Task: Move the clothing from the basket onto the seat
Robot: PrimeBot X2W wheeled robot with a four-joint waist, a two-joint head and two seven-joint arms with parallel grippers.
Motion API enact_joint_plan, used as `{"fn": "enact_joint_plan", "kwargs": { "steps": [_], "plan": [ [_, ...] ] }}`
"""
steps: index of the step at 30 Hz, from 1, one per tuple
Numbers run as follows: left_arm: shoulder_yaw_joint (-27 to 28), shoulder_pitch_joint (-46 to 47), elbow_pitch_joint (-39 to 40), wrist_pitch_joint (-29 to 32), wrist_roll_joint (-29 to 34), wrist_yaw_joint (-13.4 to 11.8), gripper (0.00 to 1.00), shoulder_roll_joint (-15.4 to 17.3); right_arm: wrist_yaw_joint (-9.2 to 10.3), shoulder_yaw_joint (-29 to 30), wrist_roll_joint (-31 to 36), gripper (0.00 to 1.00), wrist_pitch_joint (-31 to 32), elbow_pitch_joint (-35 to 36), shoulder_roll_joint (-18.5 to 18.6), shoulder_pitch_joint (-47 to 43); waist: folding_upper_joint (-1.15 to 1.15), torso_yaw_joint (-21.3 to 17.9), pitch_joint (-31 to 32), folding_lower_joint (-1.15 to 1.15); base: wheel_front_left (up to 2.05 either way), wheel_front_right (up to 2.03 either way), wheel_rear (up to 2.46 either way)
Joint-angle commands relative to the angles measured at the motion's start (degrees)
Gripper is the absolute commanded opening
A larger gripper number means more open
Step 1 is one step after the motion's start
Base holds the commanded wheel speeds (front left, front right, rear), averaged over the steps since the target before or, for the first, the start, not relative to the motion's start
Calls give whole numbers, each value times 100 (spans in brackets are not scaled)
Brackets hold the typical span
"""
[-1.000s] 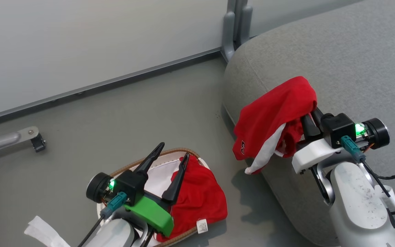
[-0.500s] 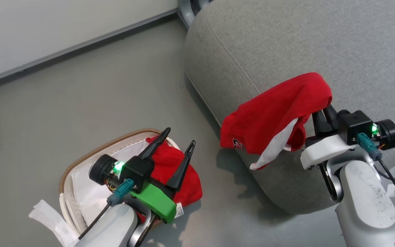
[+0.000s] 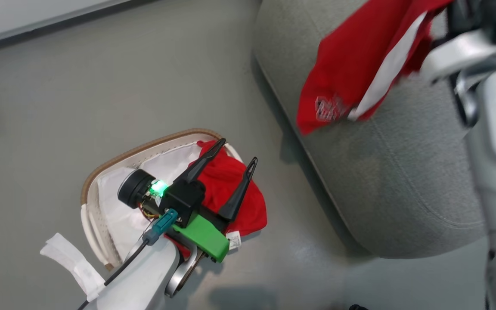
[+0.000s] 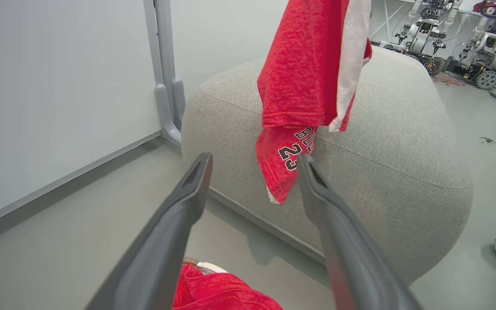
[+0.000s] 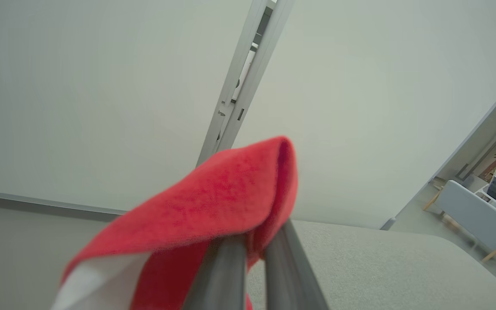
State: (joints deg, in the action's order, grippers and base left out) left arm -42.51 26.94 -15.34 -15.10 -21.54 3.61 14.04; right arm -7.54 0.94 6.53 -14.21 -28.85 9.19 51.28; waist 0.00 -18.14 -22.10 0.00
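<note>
Hanging from right tool, red garment, long axis vertical

Head view swung, blurred at right; right gripper has lifted the red garment higher above the seat, cloth now hanging long, no longer bunched

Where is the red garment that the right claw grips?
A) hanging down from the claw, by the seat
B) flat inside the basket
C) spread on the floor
A: the right claw, shut on the red garment, holds it up so it dangles before the seat.
</note>
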Motion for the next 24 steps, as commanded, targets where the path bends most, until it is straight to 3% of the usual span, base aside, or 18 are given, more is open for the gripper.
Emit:
{"fn": "enact_joint_plan", "kwargs": {
  "steps": [1,4,9,15,24],
  "plan": [
    [3,136,25,17,29,31,100,-16,9,66,1,0,63,-83,206,296,0,374,-349,0,0,0,0],
    [-84,229,97,11,84,48,100,-77,9,291,-148,0,311,-299,577,1023,0,645,-511,0,0,0,0],
    [-190,441,251,51,194,78,100,-103,9,770,-38,0,791,-466,1492,1998,0,1125,-815,0,0,0,0],
    [-210,614,543,126,249,67,100,-39,9,1365,84,0,1254,-1061,2047,2360,0,1432,-1162,0,0,0,0],
    [-248,722,638,205,282,-10,100,-30,9,2381,640,0,1195,-2099,1720,1621,0,1519,-1446,0,0,0,0]
  ]
}}
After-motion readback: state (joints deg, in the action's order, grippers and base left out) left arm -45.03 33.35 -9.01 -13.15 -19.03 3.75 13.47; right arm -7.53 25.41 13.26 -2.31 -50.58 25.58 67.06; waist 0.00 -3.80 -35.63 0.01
